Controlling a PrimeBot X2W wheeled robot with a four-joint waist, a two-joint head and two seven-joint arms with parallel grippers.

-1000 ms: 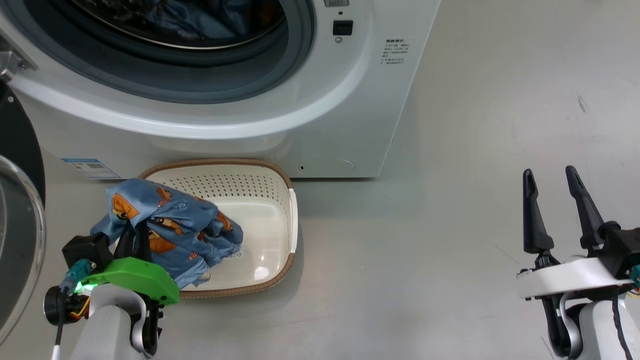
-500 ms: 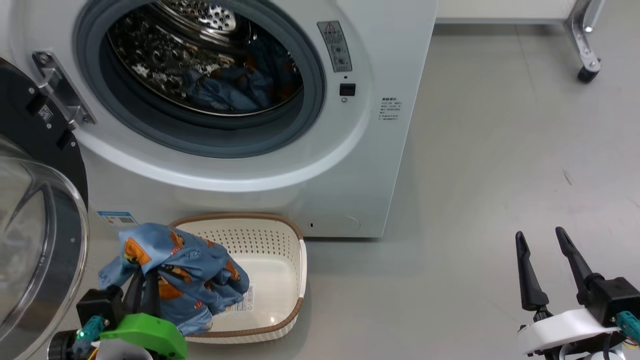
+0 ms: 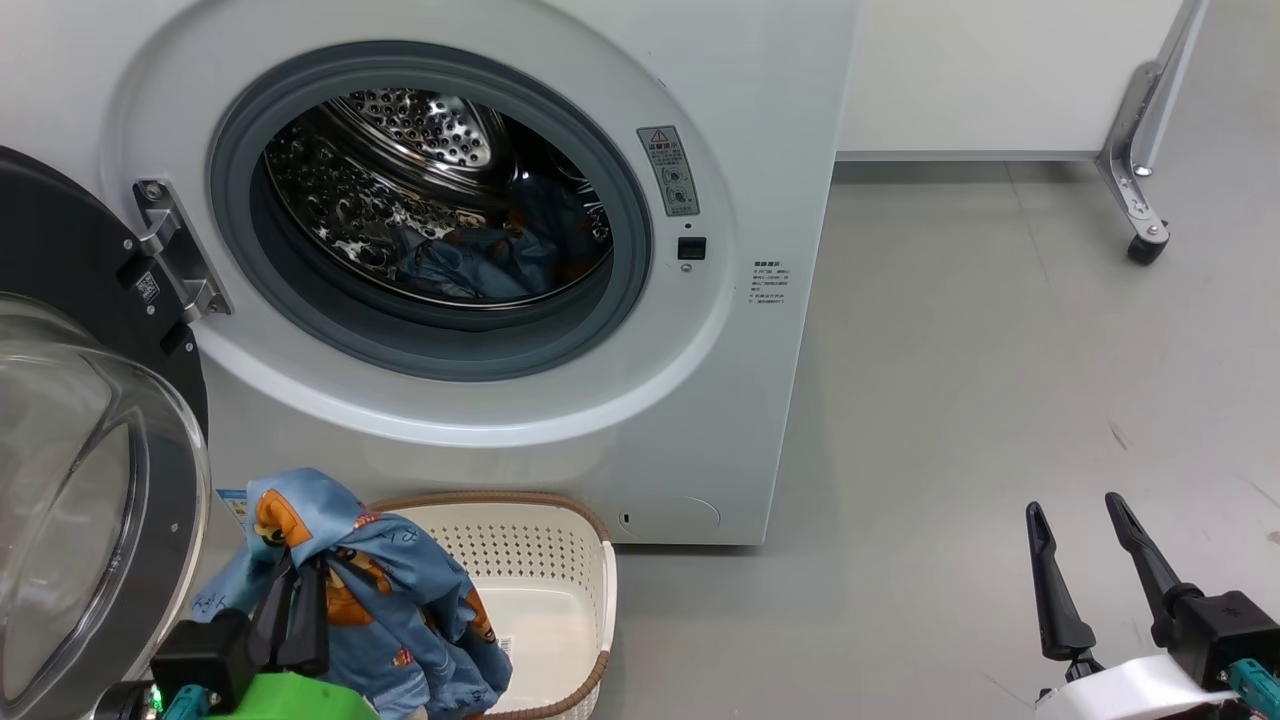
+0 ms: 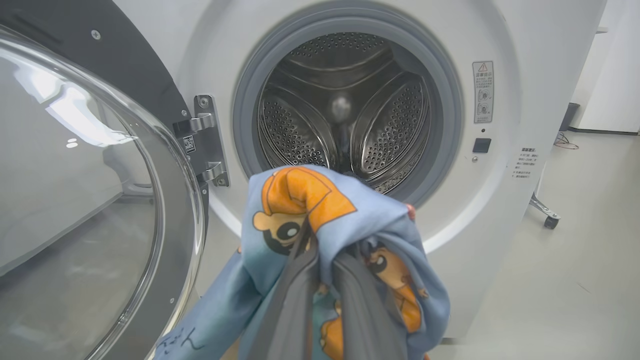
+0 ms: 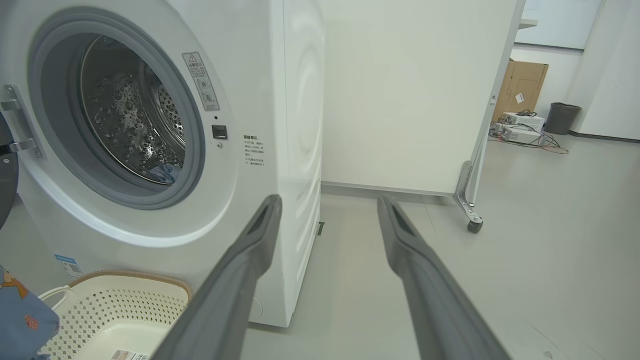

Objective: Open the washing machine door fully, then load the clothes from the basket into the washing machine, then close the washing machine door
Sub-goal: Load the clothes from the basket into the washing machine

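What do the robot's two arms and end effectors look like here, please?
Both have two long, dark, tapered fingers. The left end effector is mounted on a bright green cover, beside a black housing and a teal plug. The right end effector is mounted on a glossy white shell, with a black box and teal connector of its own.

1 wash. machine, 1 door, 1 basket, 2 clothes bundles, 2 pincers: L pincer, R pincer
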